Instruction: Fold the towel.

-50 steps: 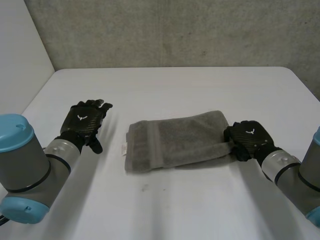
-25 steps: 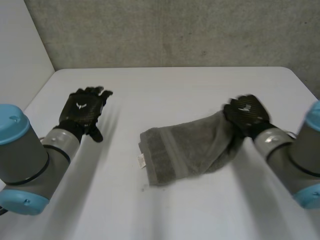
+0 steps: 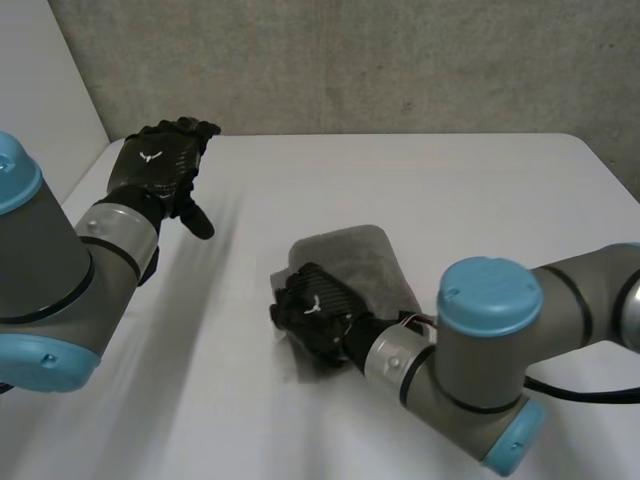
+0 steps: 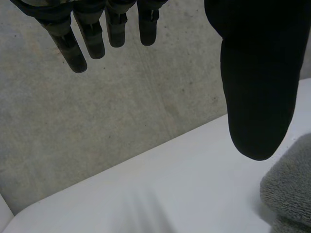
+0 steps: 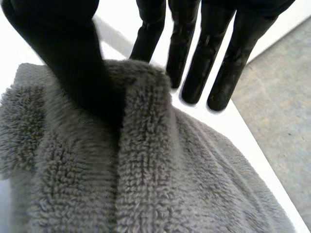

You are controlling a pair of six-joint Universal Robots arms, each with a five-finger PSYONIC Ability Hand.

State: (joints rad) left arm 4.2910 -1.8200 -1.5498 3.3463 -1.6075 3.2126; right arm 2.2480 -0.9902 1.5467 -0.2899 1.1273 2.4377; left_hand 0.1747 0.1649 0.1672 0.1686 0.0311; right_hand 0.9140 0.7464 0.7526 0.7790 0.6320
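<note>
Grey terry-cloth towel folded over at the centre of the white counter, right hand on its lower-left end, opening to let go of a thick fold between thumb and fingers, left hand at upper left of the frame, fingers straight, released

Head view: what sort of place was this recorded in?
Probably a robotics lab or test bench rather than a home: a plain white table, a bare concrete wall behind it, and a single grey towel under the opening right hand.
</note>
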